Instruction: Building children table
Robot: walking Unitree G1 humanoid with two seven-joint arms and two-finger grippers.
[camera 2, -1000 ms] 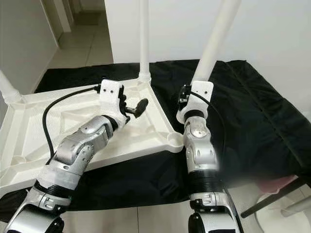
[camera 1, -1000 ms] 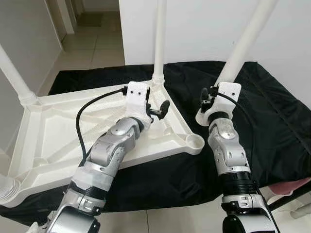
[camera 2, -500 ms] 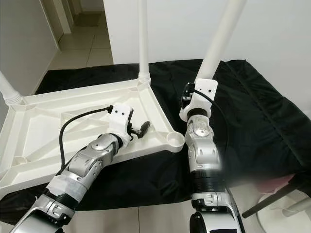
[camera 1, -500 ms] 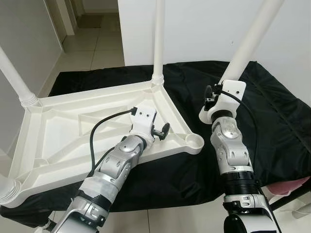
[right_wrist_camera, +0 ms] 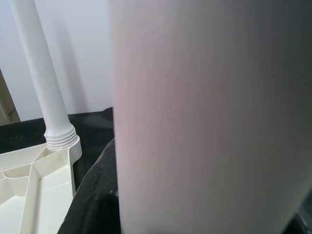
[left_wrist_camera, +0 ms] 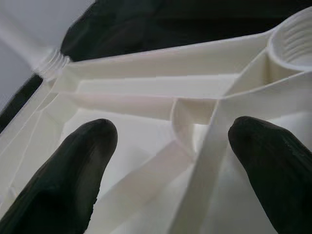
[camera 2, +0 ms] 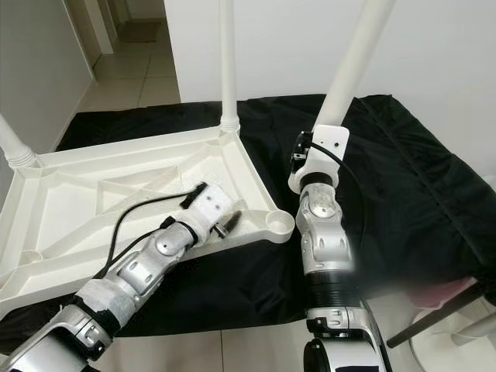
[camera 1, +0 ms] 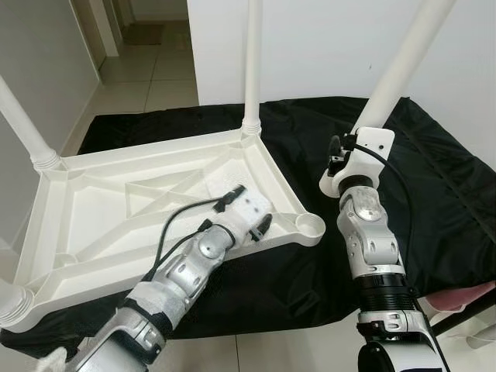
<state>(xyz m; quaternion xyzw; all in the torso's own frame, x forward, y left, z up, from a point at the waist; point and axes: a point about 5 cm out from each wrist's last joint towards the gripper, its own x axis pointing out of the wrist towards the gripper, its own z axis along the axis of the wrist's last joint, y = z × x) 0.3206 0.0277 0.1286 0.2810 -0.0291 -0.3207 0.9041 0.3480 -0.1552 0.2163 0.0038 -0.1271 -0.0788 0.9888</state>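
Note:
The white plastic table top (camera 1: 93, 209) lies upside down on a black cloth. Legs stand screwed into its far corner (camera 1: 253, 62) and its left corner (camera 1: 27, 128), and a third leg (camera 1: 8, 302) is at the near left corner. The threaded socket (camera 1: 311, 225) at the near right corner holds nothing. My left gripper (camera 1: 260, 225) is open low over the underside ribs (left_wrist_camera: 190, 122), just left of that socket (left_wrist_camera: 295, 36). My right gripper (camera 1: 341, 155) is shut on a loose white leg (camera 1: 399, 66), held tilted above the cloth to the right of the socket.
The black cloth (camera 1: 434, 194) covers a low surface whose front edge runs beneath my arms. A white wall (camera 1: 325, 39) stands behind it. A tiled corridor (camera 1: 147, 70) opens at the back left. Something pink (camera 1: 465, 298) lies near the floor at the front right.
My left arm has drawn back from the far corner leg and dropped toward the near right corner, close to the socket. The right gripper with its leg has barely moved.

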